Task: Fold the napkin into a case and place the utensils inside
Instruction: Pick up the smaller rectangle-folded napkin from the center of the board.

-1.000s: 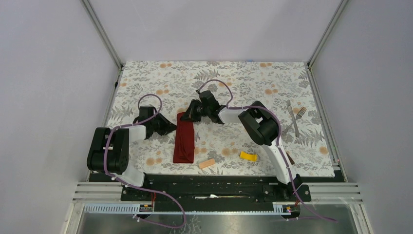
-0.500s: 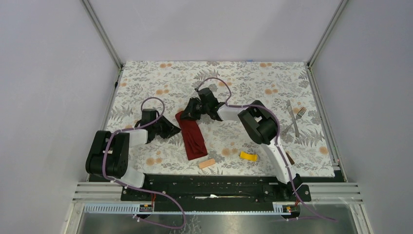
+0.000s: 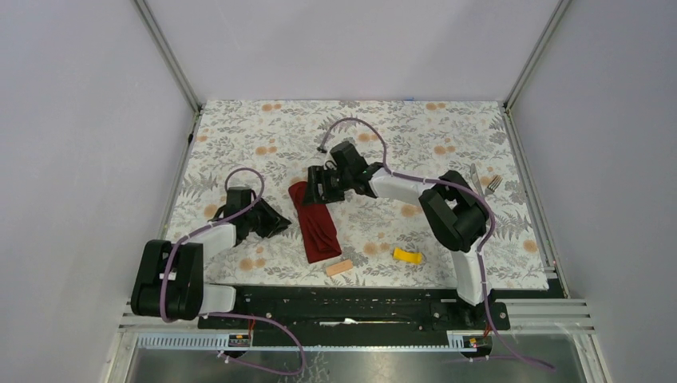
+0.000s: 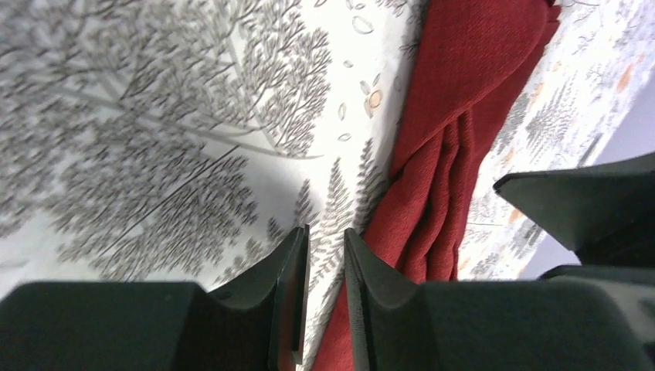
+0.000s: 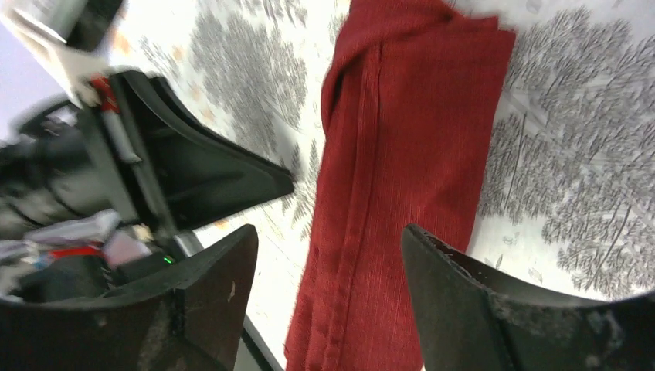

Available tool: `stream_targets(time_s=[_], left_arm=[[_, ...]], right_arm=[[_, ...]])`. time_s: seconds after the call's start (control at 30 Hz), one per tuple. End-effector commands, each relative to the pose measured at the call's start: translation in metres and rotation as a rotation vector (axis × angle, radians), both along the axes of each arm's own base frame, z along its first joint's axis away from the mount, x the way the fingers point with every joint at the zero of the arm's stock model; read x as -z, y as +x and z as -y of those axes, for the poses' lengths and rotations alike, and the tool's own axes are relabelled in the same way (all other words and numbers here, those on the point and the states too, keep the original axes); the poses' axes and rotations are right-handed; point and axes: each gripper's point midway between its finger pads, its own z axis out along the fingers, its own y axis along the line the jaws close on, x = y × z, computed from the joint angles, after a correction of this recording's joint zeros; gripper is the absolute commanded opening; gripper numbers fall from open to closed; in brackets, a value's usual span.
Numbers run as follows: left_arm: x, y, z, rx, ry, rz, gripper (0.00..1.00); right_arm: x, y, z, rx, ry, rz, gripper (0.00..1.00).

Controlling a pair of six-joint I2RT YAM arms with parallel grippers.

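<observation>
Napkin (image 3: 316, 226): folded into a long narrow strip, lying flat on the floral worktop (image 3: 415, 136), a little left of centre. The strip runs far to near, with its near end skewed to the right. Both wrist views show stacked fold lines along one long side.

Right tool (image 5: 328, 232): fingers wide apart, set over the far end of the napkin. The red cloth fills the gap between them. Contact with the cloth: cannot tell.

Left tool (image 4: 324, 290): fingers almost together, with only a thin slit between them. The leaf print of the worktop shows through the slit, and nothing is gripped. It sits low, just left of the napkin at about mid-length. One fingertip is right at the cloth's edge; touching or just clear, cannot tell.

Knife (image 3: 474, 174) and fork (image 3: 494, 183): side by side at the far right of the worktop, well apart from the napkin. The elbow of the right arm (image 3: 459, 215) hides their near ends in the top view.

Tan block (image 3: 339, 268): at the near edge, just right of the napkin's near end. Whether it touches the cloth cannot be told.

Yellow block (image 3: 408, 256): further right along the near edge, apart from the tan block.
</observation>
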Motion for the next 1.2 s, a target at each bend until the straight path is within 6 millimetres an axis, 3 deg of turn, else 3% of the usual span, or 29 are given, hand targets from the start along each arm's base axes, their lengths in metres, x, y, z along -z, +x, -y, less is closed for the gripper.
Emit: stream_targets(time_s=[0.0, 0.07, 0.27, 0.47, 0.83, 1.03, 1.17], left_arm=[[-0.008, -0.009, -0.022, -0.033, 0.133, -0.026, 0.31], [-0.026, -0.003, -0.029, -0.055, 0.169, 0.01, 0.34], [-0.056, -0.001, -0.051, -0.124, 0.272, 0.047, 0.4], [-0.056, -0.004, -0.056, -0.142, 0.281, 0.039, 0.41], [-0.048, -0.001, -0.064, -0.195, 0.282, -0.018, 0.42], [-0.046, -0.002, -0.068, -0.199, 0.292, -0.023, 0.41], [-0.046, -0.002, -0.07, -0.205, 0.292, -0.023, 0.41]], right_arm=[[0.003, -0.033, 0.01, -0.129, -0.267, 0.218, 0.78], [0.007, -0.04, 0.01, -0.137, -0.372, 0.293, 0.81], [0.022, -0.049, 0.015, -0.08, -0.632, 0.42, 0.81], [0.024, -0.057, 0.011, -0.02, -0.772, 0.489, 0.76], [0.06, -0.071, -0.003, 0.021, -0.871, 0.47, 0.73], [0.055, -0.062, 0.005, 0.129, -0.939, 0.541, 0.5], [0.042, -0.057, 0.004, 0.162, -0.919, 0.563, 0.14]])
